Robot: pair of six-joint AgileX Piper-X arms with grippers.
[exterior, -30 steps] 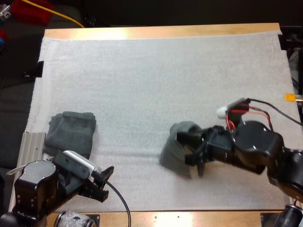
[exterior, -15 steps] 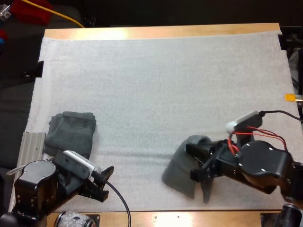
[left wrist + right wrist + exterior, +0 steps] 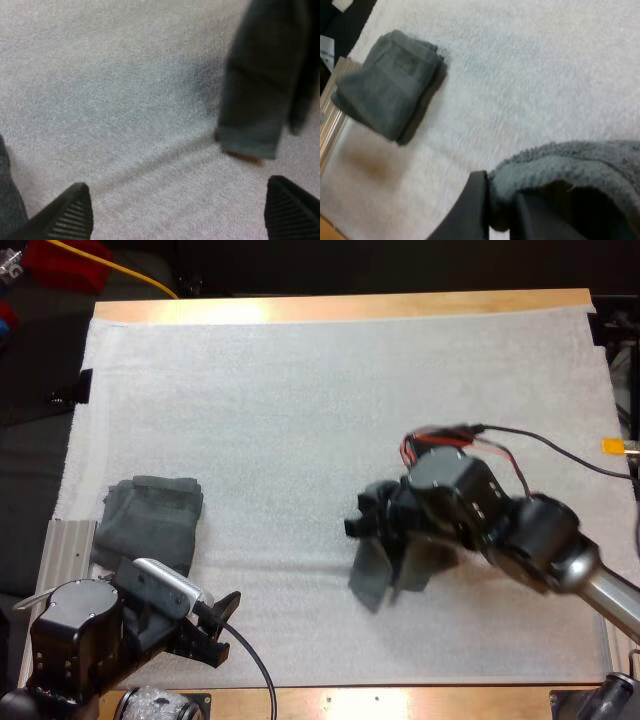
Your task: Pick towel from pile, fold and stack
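Note:
A dark grey-green towel (image 3: 378, 565) hangs from my right gripper (image 3: 372, 523), which is shut on its upper edge above the mat's middle right. The right wrist view has the black fingers (image 3: 476, 200) pinching the towel (image 3: 570, 165), with its cloth bunched over them. A folded stack of towels (image 3: 150, 522) lies at the mat's left edge, seen too beyond the held towel as the folded stack (image 3: 390, 82). My left gripper (image 3: 215, 625) is held well up at the front left, open, its fingertips (image 3: 75, 207) wide apart over bare mat. Ahead of it the hanging towel (image 3: 262, 90) dangles just above the mat.
A ridged metal plate (image 3: 66, 550) lies beside the stack at the table's left edge. The white mat (image 3: 320, 400) stretches bare across the far half and the centre. A wooden table edge (image 3: 340, 306) runs along the far side.
My right arm has moved lower, with the towel still hanging from its gripper. The left arm has stayed still.

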